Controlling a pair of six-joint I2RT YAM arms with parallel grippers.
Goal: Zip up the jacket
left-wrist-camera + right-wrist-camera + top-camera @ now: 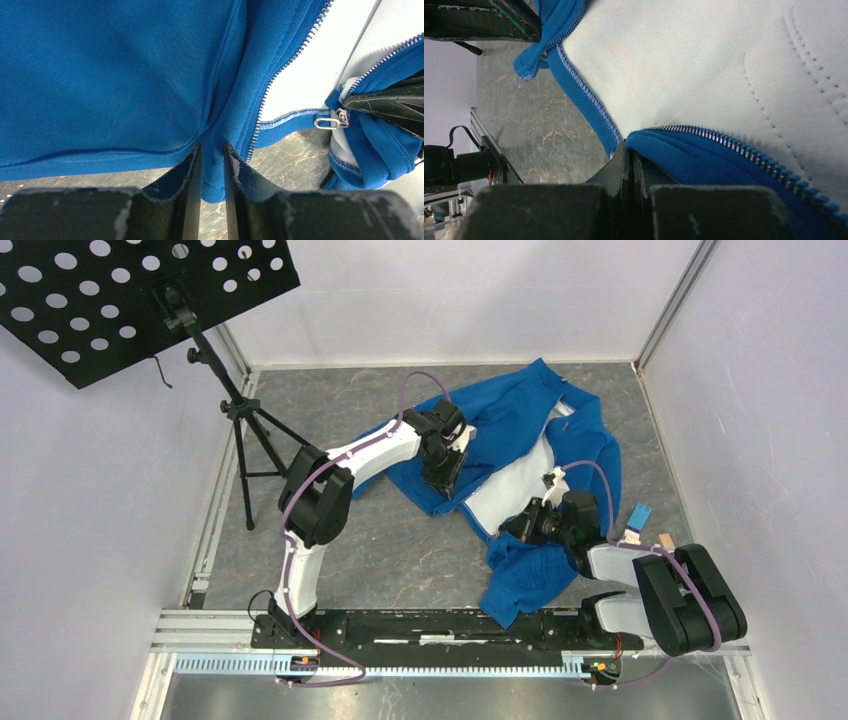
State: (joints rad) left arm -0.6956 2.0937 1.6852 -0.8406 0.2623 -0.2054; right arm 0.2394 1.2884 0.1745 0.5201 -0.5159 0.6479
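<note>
Top external: left arm (350, 455) lies between tripod stand (240, 410) and jacket (510, 410).

Blue jacket (520, 415) unzipped, spread open

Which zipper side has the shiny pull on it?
The zipper side pinched by the right hand carries the metal pull; the other side, beside the left hand, shows only teeth.

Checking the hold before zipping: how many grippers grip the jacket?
1: left gripper is open at the jacket's hem beside the zipper teeth; right gripper pinches the opposite zipper edge.
</note>
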